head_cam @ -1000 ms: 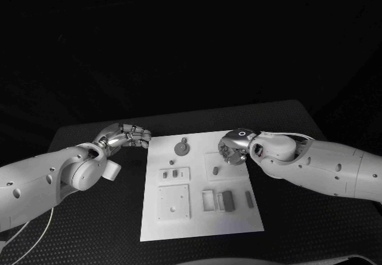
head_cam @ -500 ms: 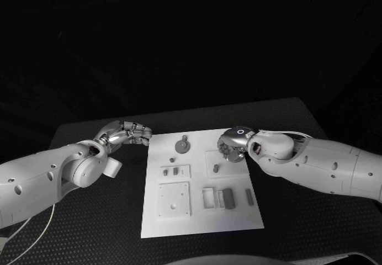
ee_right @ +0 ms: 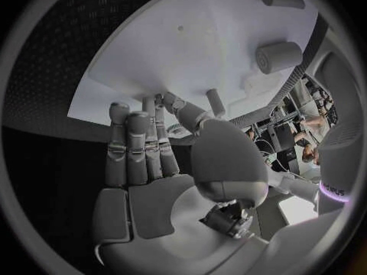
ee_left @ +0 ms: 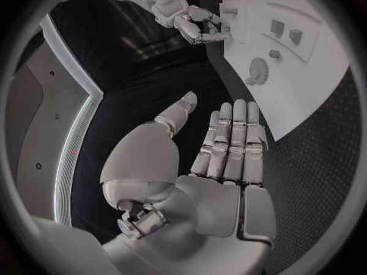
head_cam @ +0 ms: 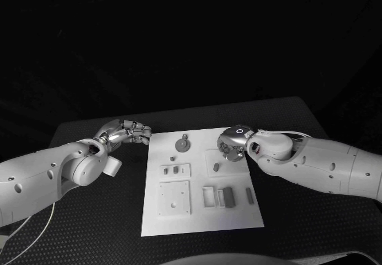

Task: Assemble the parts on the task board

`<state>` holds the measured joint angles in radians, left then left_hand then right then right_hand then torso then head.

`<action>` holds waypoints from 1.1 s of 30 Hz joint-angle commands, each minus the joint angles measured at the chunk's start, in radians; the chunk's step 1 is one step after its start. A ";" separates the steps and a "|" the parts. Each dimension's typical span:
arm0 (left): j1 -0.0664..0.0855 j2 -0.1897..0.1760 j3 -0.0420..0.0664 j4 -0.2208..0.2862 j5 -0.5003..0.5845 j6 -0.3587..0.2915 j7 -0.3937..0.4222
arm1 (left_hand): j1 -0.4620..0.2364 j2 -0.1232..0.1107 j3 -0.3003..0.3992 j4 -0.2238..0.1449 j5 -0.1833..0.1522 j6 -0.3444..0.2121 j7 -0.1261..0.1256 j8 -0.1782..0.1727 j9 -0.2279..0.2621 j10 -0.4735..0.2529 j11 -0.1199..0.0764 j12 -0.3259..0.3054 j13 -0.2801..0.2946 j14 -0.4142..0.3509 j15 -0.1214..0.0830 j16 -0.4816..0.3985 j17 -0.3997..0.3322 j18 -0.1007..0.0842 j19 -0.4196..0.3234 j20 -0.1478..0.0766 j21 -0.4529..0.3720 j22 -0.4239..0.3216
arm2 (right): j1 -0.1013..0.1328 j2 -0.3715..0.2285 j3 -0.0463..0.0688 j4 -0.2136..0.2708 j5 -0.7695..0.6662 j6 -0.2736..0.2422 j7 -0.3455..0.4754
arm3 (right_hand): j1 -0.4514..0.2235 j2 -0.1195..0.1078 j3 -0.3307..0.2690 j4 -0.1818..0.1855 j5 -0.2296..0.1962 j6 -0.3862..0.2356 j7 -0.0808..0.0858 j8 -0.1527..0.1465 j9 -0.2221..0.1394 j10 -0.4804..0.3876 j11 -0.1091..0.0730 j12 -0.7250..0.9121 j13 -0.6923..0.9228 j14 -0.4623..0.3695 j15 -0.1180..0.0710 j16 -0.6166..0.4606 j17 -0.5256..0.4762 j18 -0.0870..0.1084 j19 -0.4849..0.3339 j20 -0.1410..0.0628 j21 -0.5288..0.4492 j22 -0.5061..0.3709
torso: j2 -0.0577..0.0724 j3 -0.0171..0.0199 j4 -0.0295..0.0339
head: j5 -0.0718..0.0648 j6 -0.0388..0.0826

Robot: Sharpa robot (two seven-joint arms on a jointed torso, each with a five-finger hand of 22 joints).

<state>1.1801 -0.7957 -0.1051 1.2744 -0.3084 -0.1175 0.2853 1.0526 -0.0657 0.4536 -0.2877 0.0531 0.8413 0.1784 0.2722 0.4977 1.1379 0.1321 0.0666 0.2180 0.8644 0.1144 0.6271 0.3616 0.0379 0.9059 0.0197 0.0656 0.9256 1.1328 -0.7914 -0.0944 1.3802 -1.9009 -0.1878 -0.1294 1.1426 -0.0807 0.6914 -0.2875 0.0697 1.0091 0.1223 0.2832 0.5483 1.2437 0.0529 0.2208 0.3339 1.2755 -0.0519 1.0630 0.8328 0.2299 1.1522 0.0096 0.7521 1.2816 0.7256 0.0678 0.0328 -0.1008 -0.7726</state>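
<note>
The task board point(head_cam: 199, 221) lies in the middle of the black table point(head_cam: 302, 121), with grey parts on it. A round geared part point(head_cam: 183, 145) sits near the board's far edge, and a slim bar point(head_cam: 249, 195) lies near its right edge. The left hand point(head_cam: 127, 133) hovers just beside the board's far left corner, fingers straight and together, holding nothing. The right hand point(head_cam: 231, 146) is over the board's far right area; its fingers point(ee_right: 137, 146) are curled, gripping nothing.

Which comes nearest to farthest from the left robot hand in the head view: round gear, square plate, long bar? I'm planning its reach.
From the left robot hand:
1. Round gear, board's far end.
2. Square plate, board's left side.
3. Long bar, board's right edge.
</note>
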 commanded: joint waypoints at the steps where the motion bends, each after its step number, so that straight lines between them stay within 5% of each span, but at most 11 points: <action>1: 0.001 0.001 0.001 0.002 0.004 0.001 0.005 | 0.007 0.005 -0.007 0.000 -0.002 -0.004 0.002 0.005 -0.001 -0.007 0.003 0.001 -0.001 0.000 0.009 -0.004 0.001 0.003 -0.005 0.004 0.002 -0.001 | -0.020 0.001 -0.015 -0.010 -0.045 0.068 -0.010 | 0.033 0.015 0.003 -0.006 0.007 0.014 -0.002 0.008 0.000 0.014 -0.002 0.005 -0.063 0.002 -0.008 -0.002 0.003 0.032 0.002 -0.011 0.004 0.004 | 0.000 0.0000 -0.0001 | 0.000 -0.002; 33: 0.001 -0.001 0.001 0.001 0.002 -0.003 0.003 | 0.014 0.004 -0.007 -0.001 -0.002 -0.005 0.010 0.006 -0.003 -0.007 0.009 0.001 -0.005 0.010 0.006 -0.009 0.015 0.005 0.001 0.003 0.004 -0.008 | -0.021 -0.037 -0.011 0.032 0.002 -0.076 -0.012 | 0.080 0.030 0.005 -0.006 0.007 0.045 -0.020 0.037 0.030 0.053 -0.020 0.013 -0.038 0.010 -0.027 0.006 0.023 0.032 0.024 -0.020 0.010 0.017 | 0.000 -0.0005 -0.0006 | -0.007 -0.004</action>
<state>1.1800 -0.7983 -0.1051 1.2740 -0.3085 -0.1189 0.2829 1.0565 -0.0618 0.4536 -0.2877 0.0531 0.8377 0.1819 0.2721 0.4959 1.1344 0.1356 0.0666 0.2148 0.8681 0.1180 0.6233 0.3751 0.0371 0.9060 0.0197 0.0656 0.9194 1.1170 -0.8235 -0.1036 1.4097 -1.9102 -0.2751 -0.1367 1.1835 -0.0829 0.6909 -0.2926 0.0725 1.0492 0.1054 0.3146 0.5789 1.2831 0.0390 0.2325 0.2928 1.2908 -0.0674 1.0630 0.8545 0.2083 1.1656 -0.0057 0.7558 1.2975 0.7251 0.0685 0.0315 -0.1075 -0.7765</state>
